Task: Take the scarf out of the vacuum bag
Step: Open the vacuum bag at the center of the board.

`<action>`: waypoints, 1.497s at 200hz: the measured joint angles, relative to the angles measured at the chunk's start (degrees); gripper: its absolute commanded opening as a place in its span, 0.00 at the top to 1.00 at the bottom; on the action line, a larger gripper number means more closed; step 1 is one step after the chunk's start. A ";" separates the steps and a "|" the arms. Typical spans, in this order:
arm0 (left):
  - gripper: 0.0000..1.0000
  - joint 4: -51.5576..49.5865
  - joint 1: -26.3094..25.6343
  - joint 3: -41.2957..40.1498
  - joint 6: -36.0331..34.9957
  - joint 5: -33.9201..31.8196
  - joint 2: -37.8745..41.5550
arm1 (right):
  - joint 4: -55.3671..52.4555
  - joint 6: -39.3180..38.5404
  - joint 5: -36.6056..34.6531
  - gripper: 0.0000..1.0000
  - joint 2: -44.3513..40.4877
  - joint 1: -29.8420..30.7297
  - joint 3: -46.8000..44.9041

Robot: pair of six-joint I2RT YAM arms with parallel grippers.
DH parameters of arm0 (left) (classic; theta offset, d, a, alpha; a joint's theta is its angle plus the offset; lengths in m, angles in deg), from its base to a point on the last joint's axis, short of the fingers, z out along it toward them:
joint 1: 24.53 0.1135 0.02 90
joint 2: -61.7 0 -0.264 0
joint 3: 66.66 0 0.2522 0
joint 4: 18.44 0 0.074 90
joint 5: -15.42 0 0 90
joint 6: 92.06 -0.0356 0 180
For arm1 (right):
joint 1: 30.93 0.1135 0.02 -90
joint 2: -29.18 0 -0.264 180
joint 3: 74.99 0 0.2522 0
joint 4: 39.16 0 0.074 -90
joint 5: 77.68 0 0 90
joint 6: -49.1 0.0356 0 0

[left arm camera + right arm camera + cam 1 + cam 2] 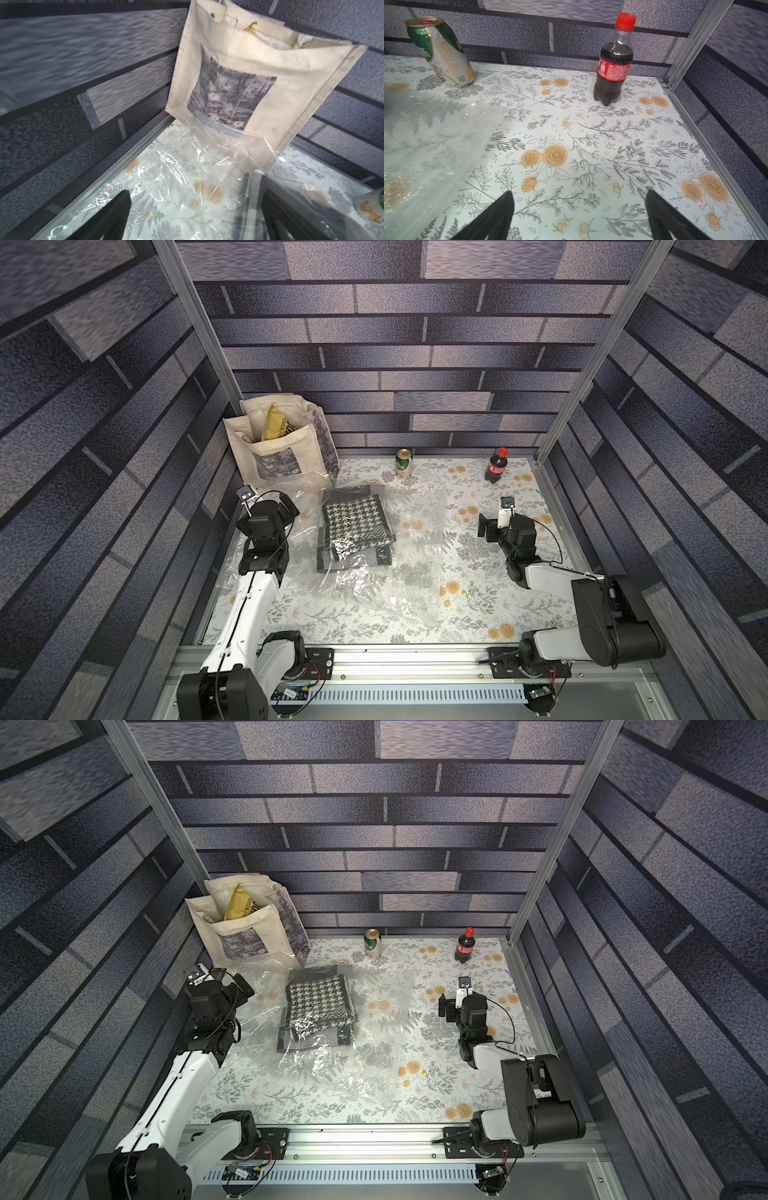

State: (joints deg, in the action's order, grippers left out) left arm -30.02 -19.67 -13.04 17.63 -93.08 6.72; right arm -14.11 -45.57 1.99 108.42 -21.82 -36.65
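The table wears a white sheet printed with grey ferns and orange roses. It is boxed in on three sides by walls papered in grey-blue brick, with aluminium posts rising at the far corners.

At the left edge the left gripper hangs over the rim of the vacuum bag, jaws spread wide and holding nothing. In the wrist view one of its fingers shows through a lifted flap of film. In the far left corner a cream tote bag stands upright with a grey flower picture printed on its face. A yellow packet pokes out of it, its dark lettering too small to read.

The vacuum bag lies flat from the tote's foot across the left and middle of the table, crinkled and glossy. Inside it, around its middle, lies the folded scarf, black-and-white houndstooth with a dark border.

By the middle of the far edge stands a green and gold can bearing Chinese characters and a QR code. Further right is a cola bottle with a red cap and a red label reading "Coke". Near the right edge the right gripper hovers above bare table, jaws wide and empty.
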 measured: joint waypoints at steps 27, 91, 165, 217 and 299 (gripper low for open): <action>0.00 -4.55 0.42 2.51 4.59 8.20 2.97 | -8.02 0.24 -1.03 0.00 -3.48 1.79 3.87; 0.00 -14.64 -18.91 15.10 5.84 8.13 -0.02 | -35.34 13.57 0.96 0.00 -7.96 3.61 19.19; 0.00 -21.24 -34.97 28.15 3.41 10.01 -14.93 | -51.87 29.31 11.23 0.01 -16.55 3.80 19.28; 0.00 -30.49 -44.30 40.74 2.14 10.38 -28.22 | -58.51 33.73 22.84 0.23 -13.86 3.80 19.28; 0.00 -36.59 -50.27 44.74 2.43 10.36 -37.33 | -55.98 38.34 33.75 0.46 -3.02 3.80 18.86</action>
State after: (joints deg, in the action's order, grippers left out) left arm -66.61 -69.94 31.70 20.05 -82.72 -30.61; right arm -70.09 -7.23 35.74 105.41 -18.02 -17.79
